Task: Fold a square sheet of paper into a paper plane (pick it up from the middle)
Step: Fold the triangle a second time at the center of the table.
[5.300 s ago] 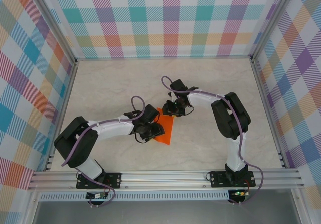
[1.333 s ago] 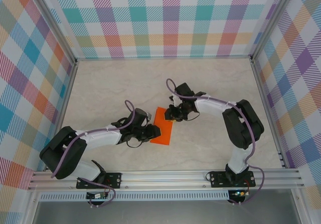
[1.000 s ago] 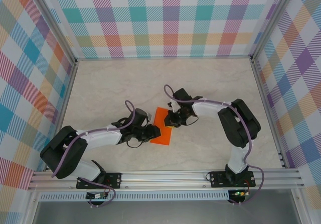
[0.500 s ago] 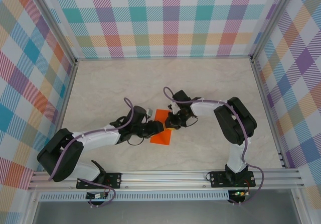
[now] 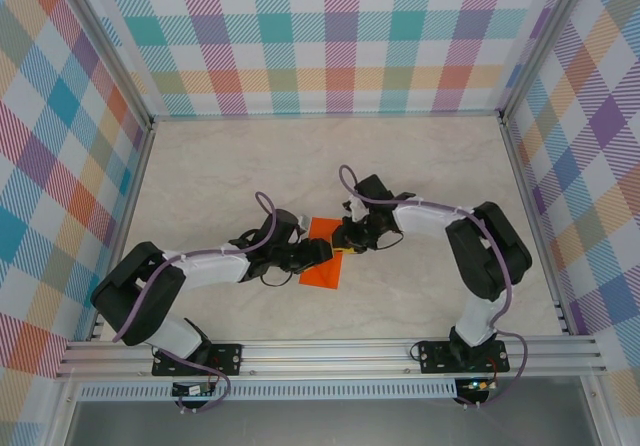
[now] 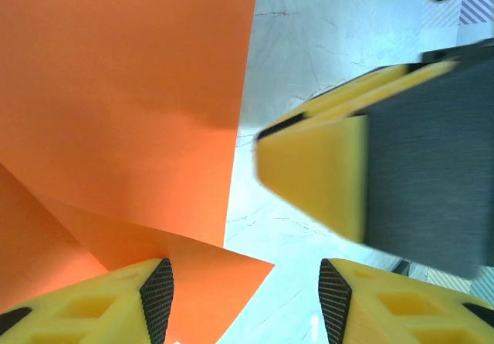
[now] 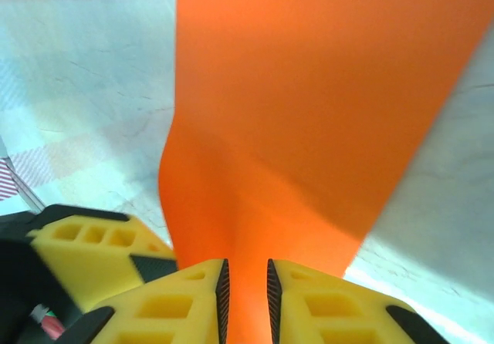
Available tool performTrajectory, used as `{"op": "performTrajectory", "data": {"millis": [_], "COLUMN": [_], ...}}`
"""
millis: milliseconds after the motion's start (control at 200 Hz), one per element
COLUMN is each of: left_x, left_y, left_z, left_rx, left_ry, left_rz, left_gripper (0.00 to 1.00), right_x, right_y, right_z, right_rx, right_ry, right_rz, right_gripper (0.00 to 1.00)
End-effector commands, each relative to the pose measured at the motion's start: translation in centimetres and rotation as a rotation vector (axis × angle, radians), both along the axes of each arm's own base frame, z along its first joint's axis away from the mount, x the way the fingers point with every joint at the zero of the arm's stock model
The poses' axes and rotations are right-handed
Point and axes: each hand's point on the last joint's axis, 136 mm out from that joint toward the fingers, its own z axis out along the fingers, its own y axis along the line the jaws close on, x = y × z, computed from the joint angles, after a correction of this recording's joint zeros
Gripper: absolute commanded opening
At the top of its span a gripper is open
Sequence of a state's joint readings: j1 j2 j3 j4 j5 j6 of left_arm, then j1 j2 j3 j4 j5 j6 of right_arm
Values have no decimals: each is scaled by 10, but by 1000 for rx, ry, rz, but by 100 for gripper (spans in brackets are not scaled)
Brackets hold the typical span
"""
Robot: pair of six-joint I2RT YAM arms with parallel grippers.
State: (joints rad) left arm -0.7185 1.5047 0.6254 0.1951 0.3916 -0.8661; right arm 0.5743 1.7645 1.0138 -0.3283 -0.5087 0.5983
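Note:
The square sheet of paper (image 5: 322,256) is bright orange and lies folded on the table between my two arms. In the left wrist view its layers (image 6: 123,89) fill the left side, and a folded corner (image 6: 224,271) pokes in between the jaws. My left gripper (image 5: 322,250) (image 6: 245,298) stands open over the paper's right edge and grips nothing. My right gripper (image 5: 346,241) (image 7: 245,290) has its jaws a narrow gap apart, and the orange paper (image 7: 309,105) shows below that empty gap. One of the right gripper's fingers (image 6: 316,178) hangs close in front of the left one.
The pale marble tabletop (image 5: 250,166) is walled by checked panels, with metal rails (image 5: 330,351) along the near edge. Both grippers meet over the middle of the paper, near its right edge, almost touching. A left gripper finger (image 7: 93,251) shows beside the right jaws.
The left gripper has opened a little and slid right onto the paper's edge. The right jaws have drawn closer together above the paper. The paper has hardly shifted.

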Motion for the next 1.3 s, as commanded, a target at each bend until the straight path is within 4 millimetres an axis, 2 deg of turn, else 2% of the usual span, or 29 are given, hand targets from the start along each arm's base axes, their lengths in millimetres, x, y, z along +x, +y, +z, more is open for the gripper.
{"op": "performTrajectory", "data": {"millis": [0, 230, 485, 635, 915, 1160, 1295], "left_x": [6, 8, 8, 8, 8, 9, 10], "left_y": [-9, 2, 4, 4, 4, 2, -1], "left_z": [9, 0, -3, -3, -3, -1, 4], "left_rx": [-22, 46, 56, 59, 59, 53, 37], "left_ry": [-45, -37, -34, -35, -34, -38, -45], "left_rz": [-22, 16, 24, 22, 20, 17, 9], "left_gripper": [52, 41, 30, 24, 21, 20, 21], "right_x": [-2, -19, -33, -33, -27, -22, -17], "right_y": [-9, 5, 18, 20, 23, 23, 18], "right_z": [9, 23, 22, 15, 11, 5, -1], "right_rx": [22, 195, 213, 190, 185, 159, 114], "right_ry": [-9, 4, 10, 13, 11, 4, -22], "right_rz": [-32, 50, 121, 126, 131, 123, 111], "right_gripper": [27, 38, 39, 34, 26, 11, 6]}}
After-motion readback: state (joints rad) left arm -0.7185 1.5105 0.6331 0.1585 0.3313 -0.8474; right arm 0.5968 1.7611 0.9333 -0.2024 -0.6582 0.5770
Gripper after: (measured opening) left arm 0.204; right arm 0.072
